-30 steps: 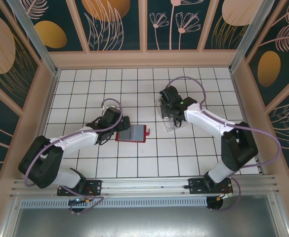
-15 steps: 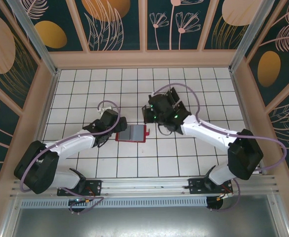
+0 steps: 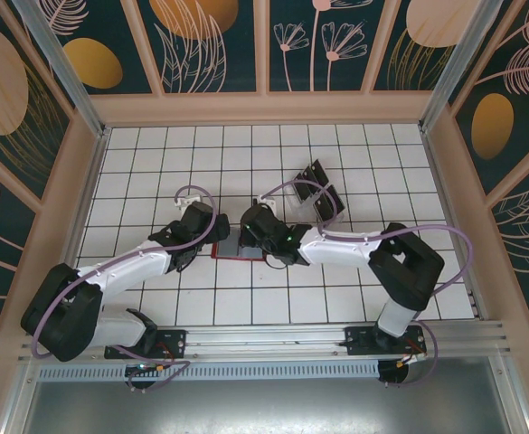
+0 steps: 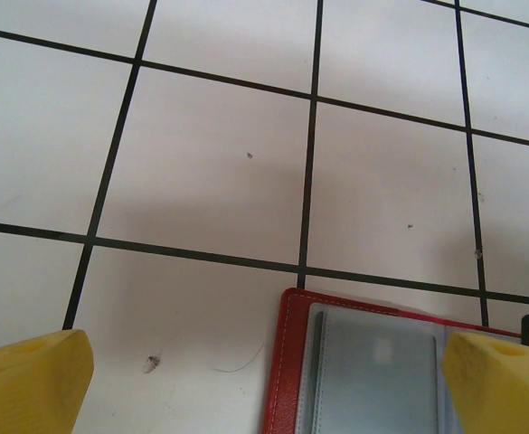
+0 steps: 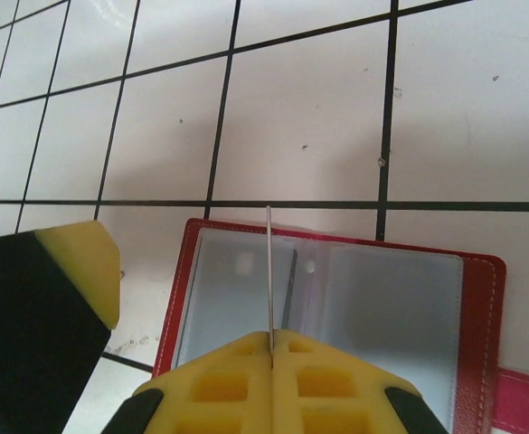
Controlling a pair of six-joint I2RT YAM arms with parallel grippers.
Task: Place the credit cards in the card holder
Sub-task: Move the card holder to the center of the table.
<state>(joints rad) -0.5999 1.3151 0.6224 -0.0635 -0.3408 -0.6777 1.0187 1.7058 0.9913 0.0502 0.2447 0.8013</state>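
The red card holder (image 5: 483,298) lies open on the tiled table, its grey lining facing up. My right gripper (image 5: 271,339) hangs just above it, shut on a credit card (image 5: 269,271) that I see edge-on as a thin upright line over the left pocket. From above, the right gripper (image 3: 253,235) covers much of the card holder (image 3: 235,255). My left gripper (image 3: 215,235) sits at the holder's left edge. Its yellow fingertips (image 4: 31,380) are spread wide and open, with the holder's corner (image 4: 293,362) between them. More black credit cards (image 3: 316,177) rest in a clear tray.
The clear slotted tray (image 3: 325,201) stands at the back right of the middle. One of the left gripper's yellow fingers (image 5: 76,271) is close beside the holder in the right wrist view. White tiles lie all around, with wooden walls at the sides.
My right arm has swung left from the clear tray to over the open card holder, carrying a card. The left gripper has hardly moved.
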